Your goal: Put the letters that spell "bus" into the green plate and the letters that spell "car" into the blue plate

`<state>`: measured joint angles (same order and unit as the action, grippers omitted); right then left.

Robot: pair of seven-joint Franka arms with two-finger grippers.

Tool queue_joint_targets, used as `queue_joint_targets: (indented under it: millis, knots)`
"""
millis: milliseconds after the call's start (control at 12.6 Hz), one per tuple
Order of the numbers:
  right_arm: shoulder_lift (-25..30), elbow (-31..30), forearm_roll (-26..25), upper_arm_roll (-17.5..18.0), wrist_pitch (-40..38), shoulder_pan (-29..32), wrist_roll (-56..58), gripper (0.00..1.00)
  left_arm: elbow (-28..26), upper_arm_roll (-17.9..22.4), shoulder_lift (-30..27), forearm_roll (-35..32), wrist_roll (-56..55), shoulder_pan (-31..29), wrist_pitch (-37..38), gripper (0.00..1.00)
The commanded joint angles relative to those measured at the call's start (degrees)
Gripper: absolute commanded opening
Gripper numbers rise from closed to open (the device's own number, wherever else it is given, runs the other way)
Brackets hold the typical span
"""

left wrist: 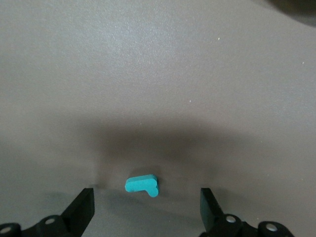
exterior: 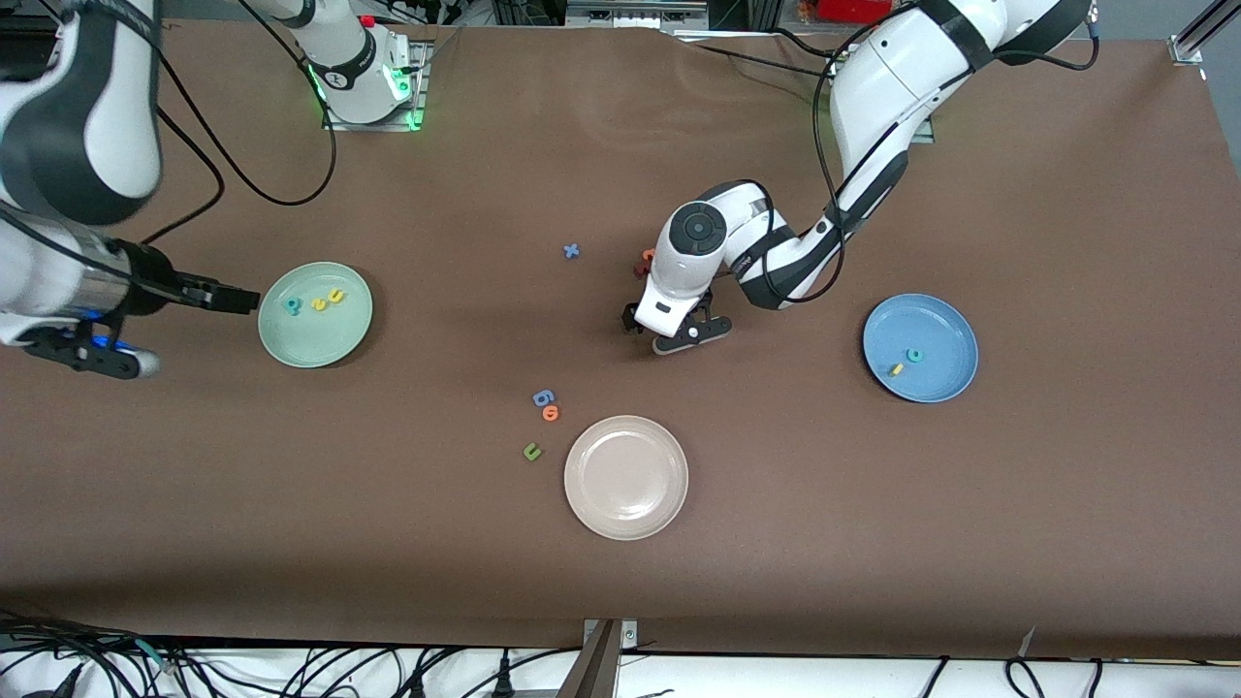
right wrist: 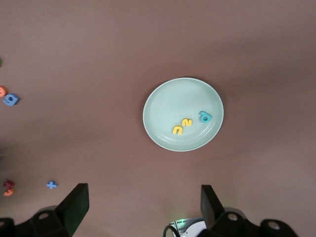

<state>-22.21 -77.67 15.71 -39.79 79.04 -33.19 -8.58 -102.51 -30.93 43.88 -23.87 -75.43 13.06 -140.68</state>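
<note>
At mid-desk, the left tool (left wrist: 146, 210) hangs released, fingers straddling the small teal foam "r" (left wrist: 142, 184), its long axis spanning the gap; the right tool (right wrist: 143, 210), also released, moves beside the pale mint-green round plate (right wrist: 163, 101).

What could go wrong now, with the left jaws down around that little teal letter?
1. The teal r lies flat and is tiny between the left gripper's wide-open jaws; as they close it may slip or tip out.
2. The orange and dark red letters sit close beside that gripper, so the arm might nudge them.
3. The blue plate lies well toward the left arm's end, so a weakly pinched letter could drop on the way.
</note>
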Motion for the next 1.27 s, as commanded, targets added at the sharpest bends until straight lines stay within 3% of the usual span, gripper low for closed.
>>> queue_joint_targets:
  millis: [0,318,556,635,794,873,953,1032,1191]
  knots:
    - [0.59,2.44,1.34,-0.46,-2.05,0.76,3.03,1.0,1.61,0.69,0.59,0.67,0.02,0.66,0.75,0.78]
    - [1.65,2.18,0.81,0.07,-2.05,0.06,3.65,1.0,1.61,0.78,0.59,0.58,0.29,0.65,1.9,0.62]
    - [1.56,2.09,0.55,1.9,-0.47,1.54,3.83,1.0,1.61,0.78,0.59,0.58,0.29,0.74,2.51,0.55]
    - [1.65,2.17,0.12,5.74,0.14,5.38,4.35,1.0,1.61,0.78,0.59,0.67,0.2,0.74,3.03,0.52]
    - [4.18,2.09,-8.19,18.19,2.76,13.99,7.16,1.0,1.61,0.78,0.59,0.67,0.11,0.92,3.13,0.49]
    - [5.42,1.22,-10.59,24.78,4.17,19.08,7.26,1.0,1.61,0.78,0.59,0.67,0.02,1.18,3.13,0.48]
    - [6.38,0.16,-10.96,29.11,4.88,23.22,7.26,1.0,1.61,0.78,0.59,0.67,-0.07,1.18,3.13,0.45]
    - [7.35,-1.33,-11.14,30.81,5.24,25.09,7.26,0.99,1.61,0.78,0.59,0.67,-0.15,1.27,3.13,0.42]
    - [10.16,-5.62,-11.23,31.0,8.39,25.02,7.26,0.99,1.61,0.78,0.59,0.67,-0.15,1.27,3.65,0.38]
